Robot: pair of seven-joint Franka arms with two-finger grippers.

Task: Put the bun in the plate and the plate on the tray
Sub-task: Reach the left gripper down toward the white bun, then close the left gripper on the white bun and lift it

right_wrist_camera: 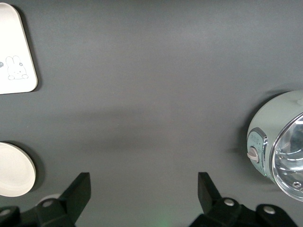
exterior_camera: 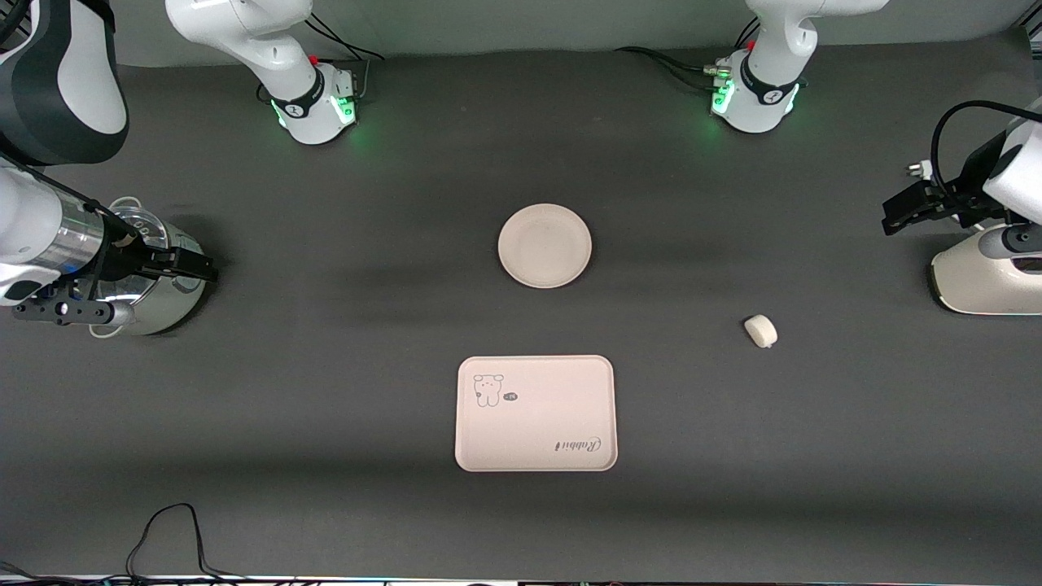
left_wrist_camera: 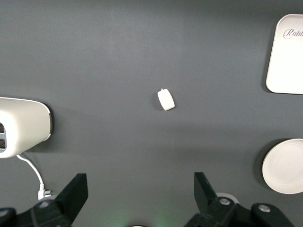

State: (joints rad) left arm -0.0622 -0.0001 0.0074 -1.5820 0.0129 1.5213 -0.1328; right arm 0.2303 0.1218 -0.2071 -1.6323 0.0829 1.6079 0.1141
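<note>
Bun [exterior_camera: 760, 331] lies loose on counter [exterior_camera: 326, 407], off the plate [exterior_camera: 545, 245] toward left arm's end. Left gripper [left_wrist_camera: 139, 196] spread wide, empty, closest arm. Right gripper [right_wrist_camera: 143, 196] wide too, waiting over the steel cooker [exterior_camera: 159, 277].

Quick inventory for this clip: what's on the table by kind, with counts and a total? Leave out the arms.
Bun: 1
Plate: 1
Tray: 1
Metal pot with a glass lid, at the right arm's end: 1
White appliance at the left arm's end: 1
Total: 5
</note>
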